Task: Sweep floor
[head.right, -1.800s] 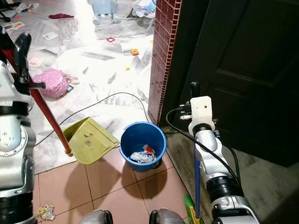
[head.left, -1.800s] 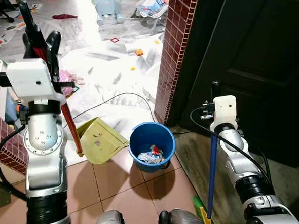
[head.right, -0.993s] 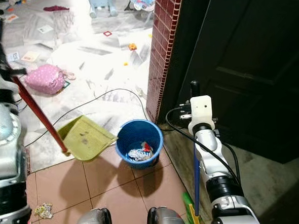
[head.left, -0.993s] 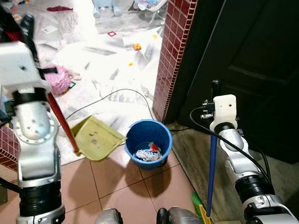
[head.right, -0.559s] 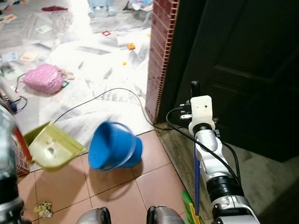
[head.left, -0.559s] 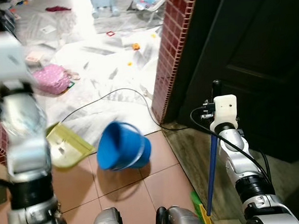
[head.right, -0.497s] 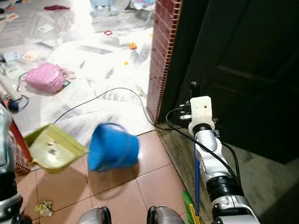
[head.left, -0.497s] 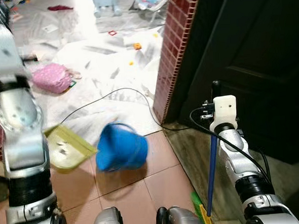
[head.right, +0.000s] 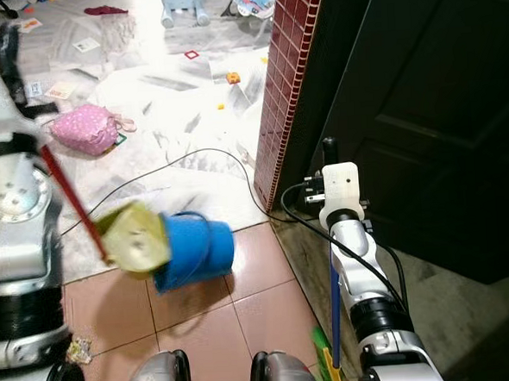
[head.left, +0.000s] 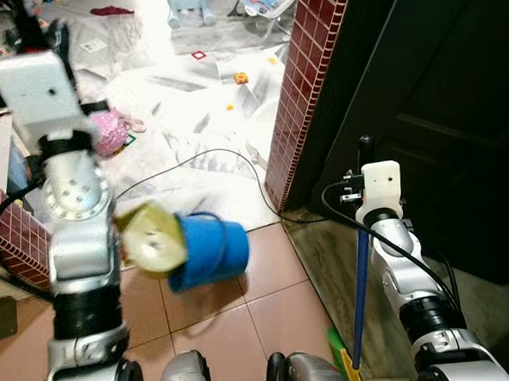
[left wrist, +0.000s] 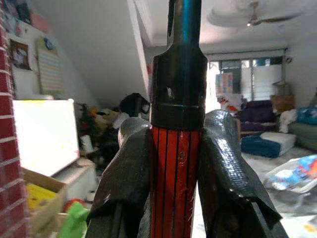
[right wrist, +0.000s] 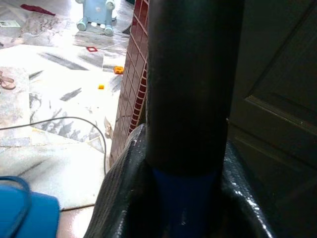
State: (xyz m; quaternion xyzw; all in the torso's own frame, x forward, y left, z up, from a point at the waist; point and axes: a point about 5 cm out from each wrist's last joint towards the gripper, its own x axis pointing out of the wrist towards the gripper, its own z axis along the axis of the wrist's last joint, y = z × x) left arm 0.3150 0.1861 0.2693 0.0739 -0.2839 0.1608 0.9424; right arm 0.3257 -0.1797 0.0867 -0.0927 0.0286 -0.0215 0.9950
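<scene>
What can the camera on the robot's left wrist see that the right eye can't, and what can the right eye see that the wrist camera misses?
The left wrist view looks up along the left gripper, shut on the red dustpan handle, and takes in a ceiling fan, a window and a purple sofa.

The right eye view takes in the floor: the blue bucket tipped on its side, the yellow-green dustpan against its mouth, a pink bag, and the right gripper shut on the blue broom handle.

Both show the red handle.
</scene>
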